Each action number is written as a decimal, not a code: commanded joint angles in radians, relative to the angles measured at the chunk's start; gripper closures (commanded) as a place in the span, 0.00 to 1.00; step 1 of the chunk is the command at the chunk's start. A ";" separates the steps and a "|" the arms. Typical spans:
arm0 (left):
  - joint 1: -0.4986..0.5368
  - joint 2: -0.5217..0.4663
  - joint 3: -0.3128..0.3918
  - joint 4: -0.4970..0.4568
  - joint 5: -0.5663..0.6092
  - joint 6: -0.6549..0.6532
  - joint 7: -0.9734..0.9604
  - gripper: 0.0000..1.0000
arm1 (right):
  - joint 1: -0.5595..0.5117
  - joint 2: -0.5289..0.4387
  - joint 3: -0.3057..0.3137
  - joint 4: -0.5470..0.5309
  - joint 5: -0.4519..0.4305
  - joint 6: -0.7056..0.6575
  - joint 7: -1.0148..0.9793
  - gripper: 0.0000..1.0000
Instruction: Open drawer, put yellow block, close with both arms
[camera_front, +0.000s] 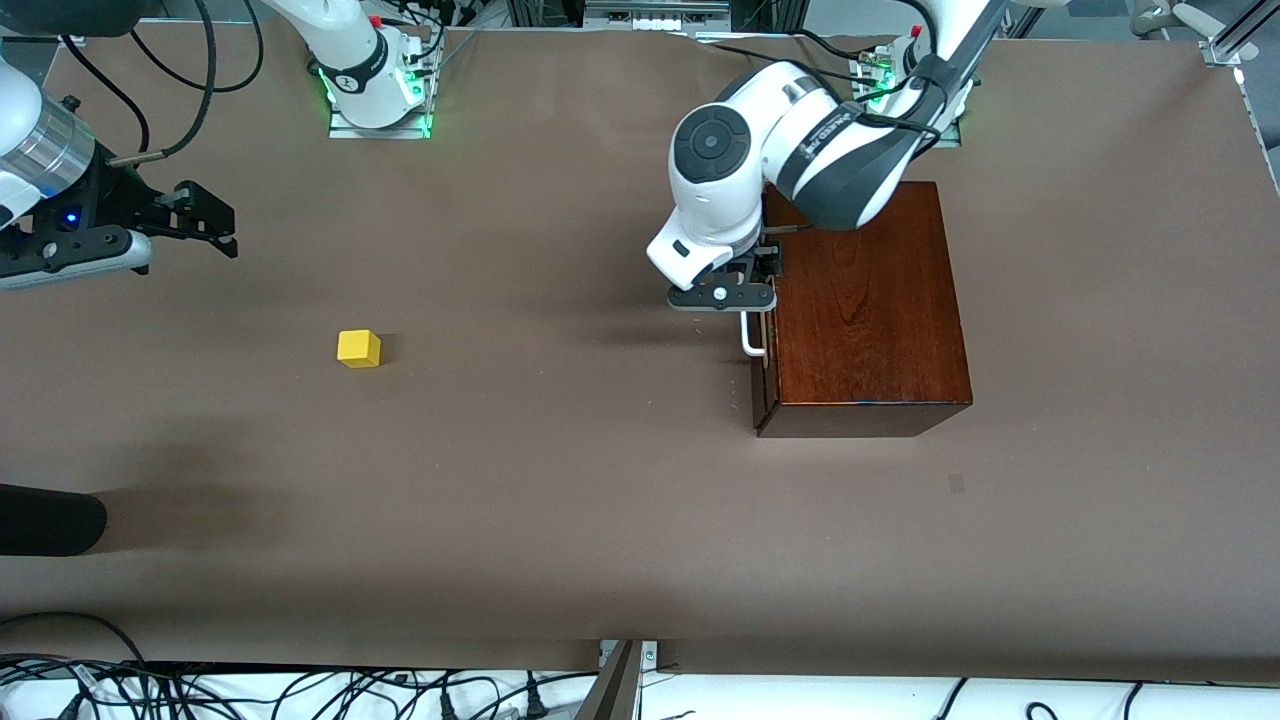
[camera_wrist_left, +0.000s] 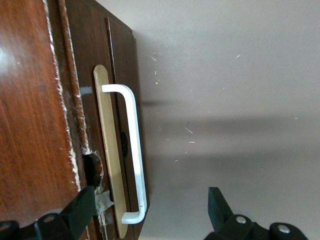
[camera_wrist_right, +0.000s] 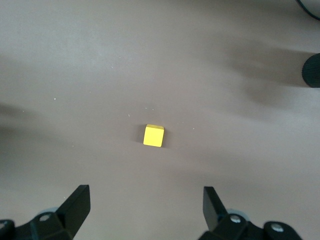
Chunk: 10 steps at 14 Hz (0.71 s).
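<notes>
**Left claw lined up on the handle**

Our left claw (camera_wrist_left: 150, 212) hangs with fingers apart, straddling one end of the handle (camera_wrist_left: 134, 150); the drawer (camera_front: 763, 345) looks shut, so opening is the step in hand. Next we judge: close on the bar, pull toward the right arm's end. Our right claw (camera_wrist_right: 145, 207), also apart, hovers over the surface (camera_front: 560, 500) above the block (camera_front: 359, 348), waiting, well away from the box (camera_front: 870, 310).

High front view; wrist cameras look down closely.
</notes>
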 joint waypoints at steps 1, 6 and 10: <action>-0.006 0.013 0.001 -0.012 0.058 0.013 -0.017 0.00 | 0.002 0.009 -0.002 0.025 -0.010 -0.020 -0.008 0.00; -0.015 0.028 0.001 -0.038 0.066 0.036 -0.031 0.00 | 0.002 0.009 -0.002 0.027 -0.010 -0.020 -0.008 0.00; -0.017 0.037 0.001 -0.070 0.067 0.084 -0.031 0.00 | 0.002 0.009 -0.002 0.027 -0.005 -0.019 -0.002 0.00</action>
